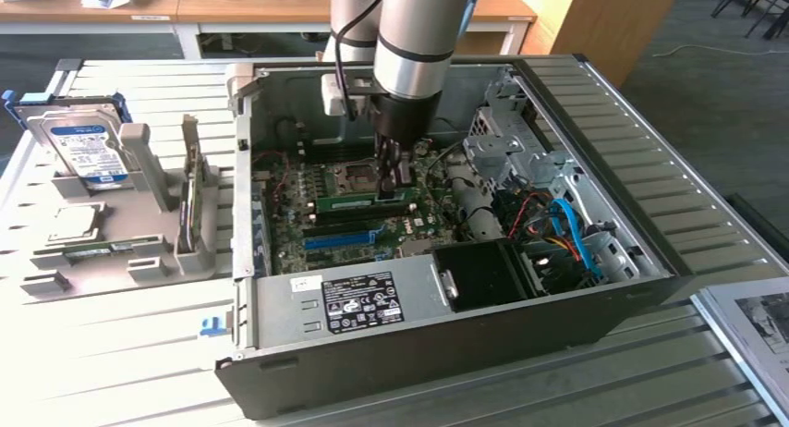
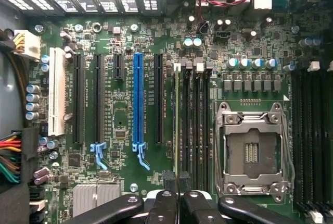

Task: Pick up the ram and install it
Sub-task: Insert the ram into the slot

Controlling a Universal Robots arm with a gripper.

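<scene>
Gripper [image 2: 176, 179] recorded pinched on ram [image 2: 177, 120]; ram stood edgewise among memory slots [image 2: 196, 125], beside CPU socket [image 2: 252, 153]. Risk judged: crooked seating, one end unlatched, if pressed off-centre.

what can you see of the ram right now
The ram is a long, thin green circuit-board stick standing on edge among the black memory slots on the motherboard, inside the open computer case. From the wrist it shows as a narrow pale-green edge between the blue slot and the CPU socket. The shut gripper meets its top edge near one end; pinching or only pressing, I cannot tell.
</scene>
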